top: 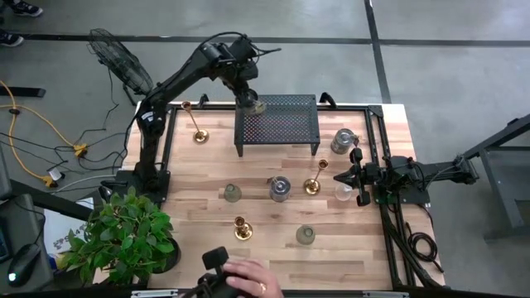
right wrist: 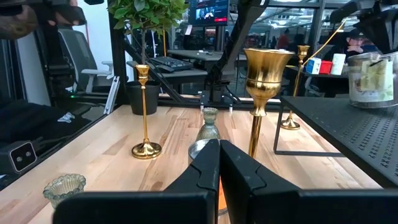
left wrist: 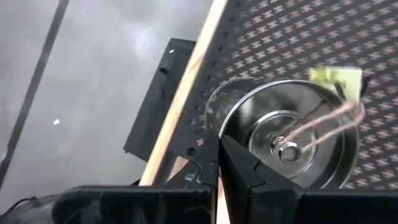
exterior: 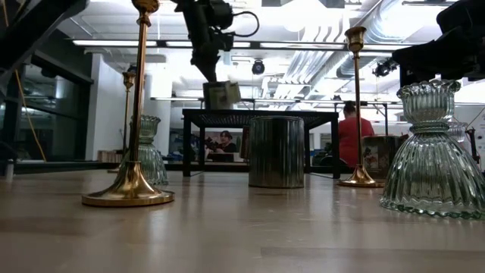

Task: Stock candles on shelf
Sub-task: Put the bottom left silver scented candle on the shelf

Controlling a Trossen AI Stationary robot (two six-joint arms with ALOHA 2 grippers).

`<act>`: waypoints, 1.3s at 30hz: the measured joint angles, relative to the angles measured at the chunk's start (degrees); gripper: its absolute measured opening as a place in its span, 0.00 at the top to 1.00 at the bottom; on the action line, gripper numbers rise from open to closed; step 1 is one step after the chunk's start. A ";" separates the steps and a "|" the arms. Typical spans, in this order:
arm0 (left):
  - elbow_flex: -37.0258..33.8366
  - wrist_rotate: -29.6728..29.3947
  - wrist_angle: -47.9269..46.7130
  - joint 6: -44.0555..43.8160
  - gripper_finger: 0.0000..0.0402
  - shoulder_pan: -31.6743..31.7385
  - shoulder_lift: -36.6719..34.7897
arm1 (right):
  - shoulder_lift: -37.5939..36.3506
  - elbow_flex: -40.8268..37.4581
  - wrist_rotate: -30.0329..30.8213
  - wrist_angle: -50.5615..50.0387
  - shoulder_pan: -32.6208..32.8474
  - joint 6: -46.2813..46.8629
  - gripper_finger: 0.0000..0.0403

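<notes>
barely begun: left gripper (top: 248, 98) clamped on a jar candle (top: 257, 105) over the shelf (top: 286, 124) corner; right gripper (top: 346, 175) closed, empty beside shelf; other candles remaining on table (top: 265, 257).

Bright, even overhead light; ceiling strip lamps (exterior: 114, 43) glare white in the low view; brass candlesticks (right wrist: 263, 87) gleam; the left wrist view is blurred.

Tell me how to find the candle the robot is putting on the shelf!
Look for the black mesh shelf at the far side of the wooden table. At its left corner, the left gripper is shut on a small clear glass jar candle. It is the only candle up at the shelf; all the others stand on the wood.
</notes>
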 joint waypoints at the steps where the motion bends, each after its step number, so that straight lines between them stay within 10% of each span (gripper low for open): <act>1: 0.00 -0.63 0.09 0.00 1.00 0.36 0.12 | 0.00 -0.01 0.02 0.00 0.00 0.01 0.99; 39: -0.04 -2.54 4.96 3.48 1.00 2.12 2.72 | 0.00 0.00 0.02 0.00 -0.01 0.00 0.99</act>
